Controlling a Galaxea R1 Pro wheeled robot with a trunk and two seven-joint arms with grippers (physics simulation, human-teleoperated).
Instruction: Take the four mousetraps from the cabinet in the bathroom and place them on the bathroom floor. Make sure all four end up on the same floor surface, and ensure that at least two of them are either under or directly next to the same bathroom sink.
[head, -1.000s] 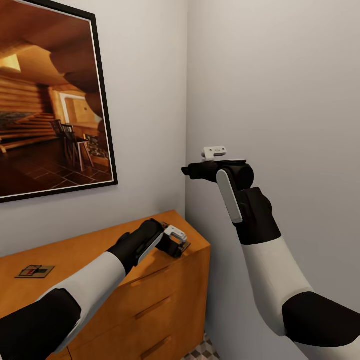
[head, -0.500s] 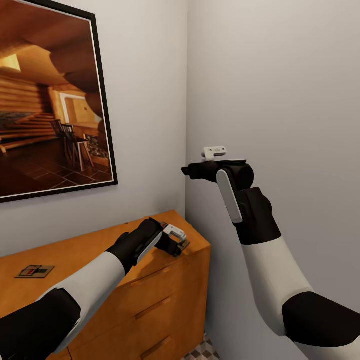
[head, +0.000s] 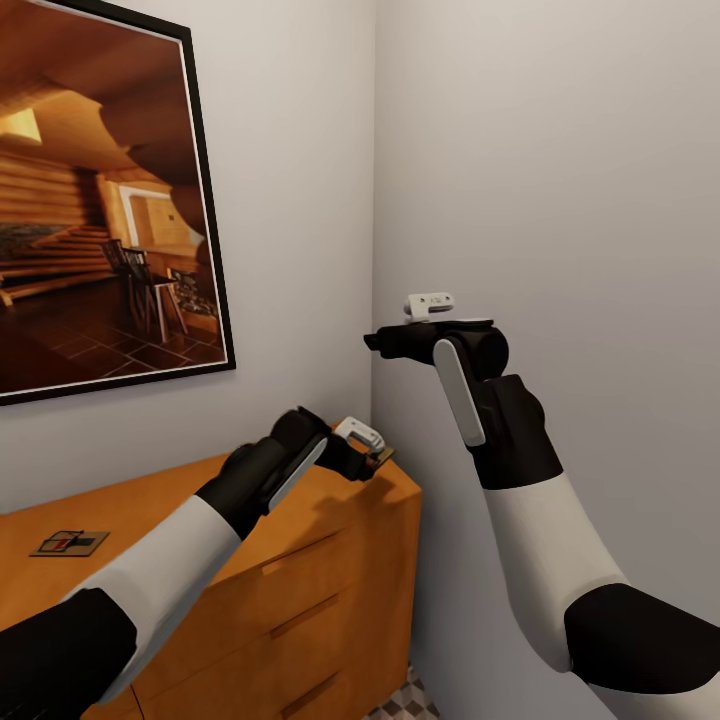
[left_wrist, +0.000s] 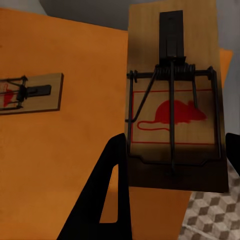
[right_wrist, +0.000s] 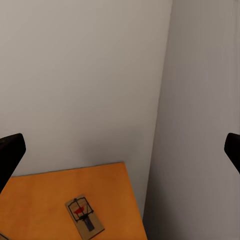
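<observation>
Left gripper (head: 372, 462) now higher, mousetrap (left_wrist: 172, 100) half-hidden between fingers.

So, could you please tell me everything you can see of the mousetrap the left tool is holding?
The mousetrap is a flat rectangular board that looks like pale brown wood, with a red mouse printed inside a red outline. Dark wire forms a coiled spring, a rectangular bar and a thin arm, with a dark plate at the far end. The left tool pinches its near end, holding it above the front right corner of the cabinet, clear of the top.
</observation>
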